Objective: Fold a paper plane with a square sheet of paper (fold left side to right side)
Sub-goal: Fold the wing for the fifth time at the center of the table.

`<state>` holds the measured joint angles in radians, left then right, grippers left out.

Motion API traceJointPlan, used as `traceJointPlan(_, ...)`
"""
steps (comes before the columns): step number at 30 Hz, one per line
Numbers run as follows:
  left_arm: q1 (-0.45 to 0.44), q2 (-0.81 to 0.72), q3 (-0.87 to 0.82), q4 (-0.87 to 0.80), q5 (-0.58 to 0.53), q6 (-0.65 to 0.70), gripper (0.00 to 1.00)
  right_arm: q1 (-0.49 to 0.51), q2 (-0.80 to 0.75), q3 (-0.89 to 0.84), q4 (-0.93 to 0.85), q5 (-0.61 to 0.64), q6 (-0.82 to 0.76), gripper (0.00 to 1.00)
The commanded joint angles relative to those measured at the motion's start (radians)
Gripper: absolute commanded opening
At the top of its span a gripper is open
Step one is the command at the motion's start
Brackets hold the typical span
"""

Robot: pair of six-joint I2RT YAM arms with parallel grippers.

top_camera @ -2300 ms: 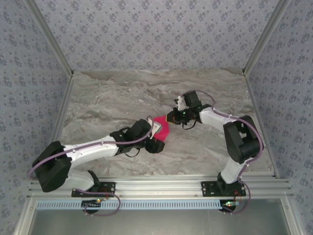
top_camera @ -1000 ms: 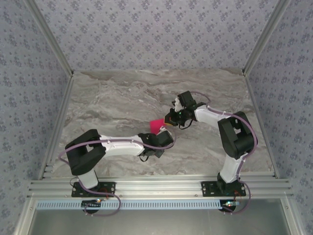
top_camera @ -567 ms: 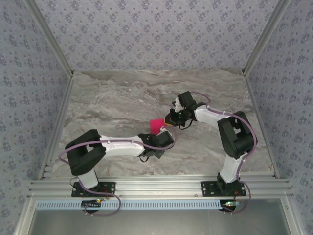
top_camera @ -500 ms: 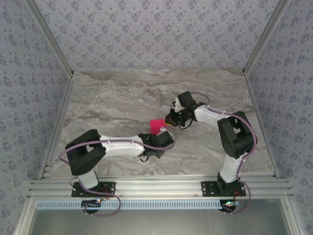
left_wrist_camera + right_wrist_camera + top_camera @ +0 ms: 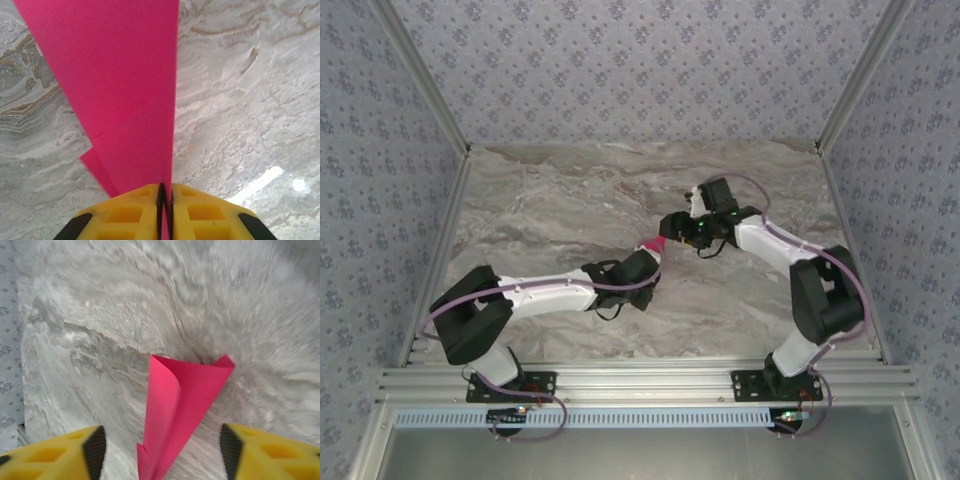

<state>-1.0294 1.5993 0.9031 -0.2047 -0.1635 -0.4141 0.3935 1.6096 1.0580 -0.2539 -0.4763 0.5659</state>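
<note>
My left claw (image 5: pixel 165 195) is pressed together, pinching the narrow end of the folded magenta paper sheet (image 5: pixel 125 85). My right claw (image 5: pixel 160 452) is spread wide, with its yellow fingers (image 5: pixel 75 450) on either side of the sheet's tip and apart from it. The sheet is bright pink and creased into a tapering wedge. Its layers overlap, with a stepped edge near my left fingers. The right wrist view shows the far end fanning open, one flap curled. From the top, the sheet looks small between both claws, over the middle of the marble desk (image 5: pixel 540 200).
</note>
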Motion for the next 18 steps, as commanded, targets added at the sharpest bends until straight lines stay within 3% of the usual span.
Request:
traceJointPlan(1,0.036,-0.028,-0.027,0.090,0.149,-0.045,0.11,-0.030,-0.085,-0.069,0.018,0.062,-0.034,0.76)
traceJointPlan(7,0.081,0.011,-0.032,0.154,0.265,-0.088,0.10,-0.054,-0.147,-0.174,0.020,0.076,-0.086,0.81)
traceJointPlan(18,0.090,0.135,0.054,0.145,0.341,-0.113,0.08,-0.066,-0.131,-0.307,0.131,0.015,-0.069,0.79)
